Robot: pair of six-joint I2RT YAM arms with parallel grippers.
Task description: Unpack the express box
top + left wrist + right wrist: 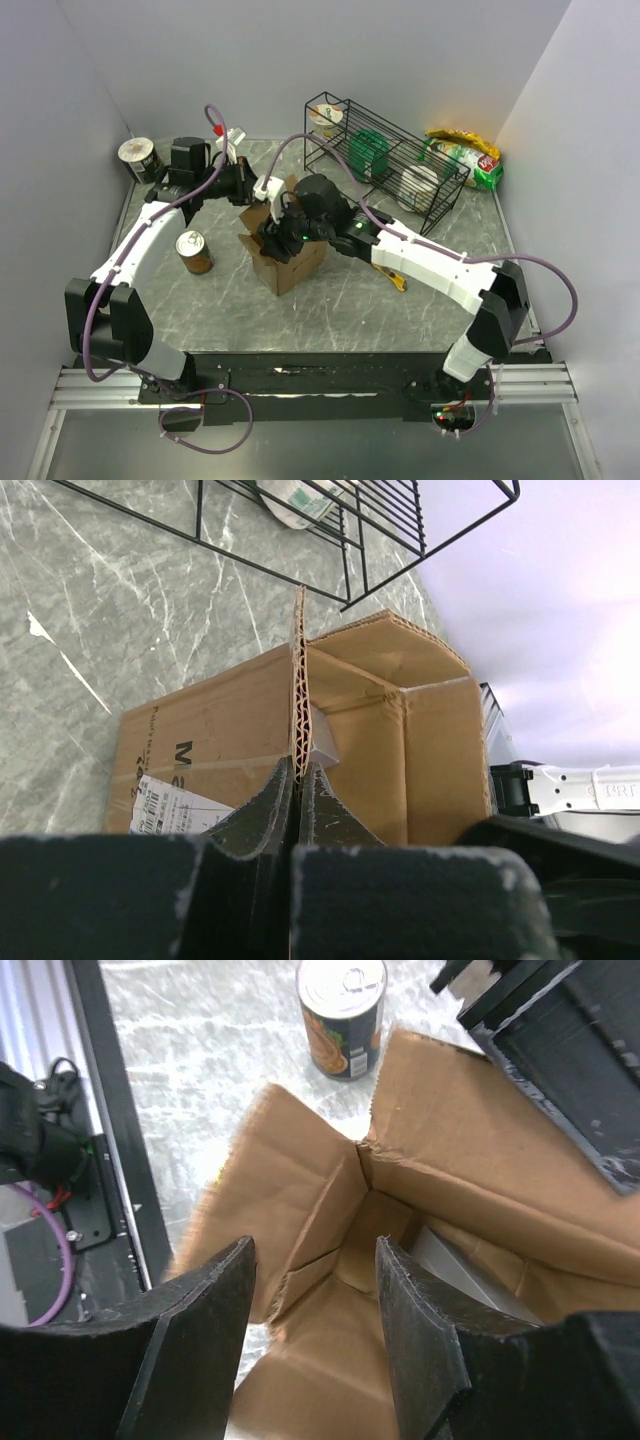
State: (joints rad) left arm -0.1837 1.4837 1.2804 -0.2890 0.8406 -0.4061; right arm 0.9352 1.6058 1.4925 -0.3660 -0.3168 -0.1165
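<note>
The express box (290,262), a brown cardboard carton, stands open in the middle of the table. My left gripper (300,770) is shut on the edge of one upright flap (298,680); the box's white label (170,805) shows on its side. My right gripper (315,1250) is open and hovers over the box's open top (400,1220). A grey-white item (470,1270) lies inside the box. In the top view the right gripper (283,232) sits over the box and the left gripper (262,190) is at its far flap.
A tin can (194,251) stands left of the box and also shows in the right wrist view (342,1015). A black wire rack (385,160) with cups stands at the back. A large can is at the back left, snack bags (470,155) at the back right.
</note>
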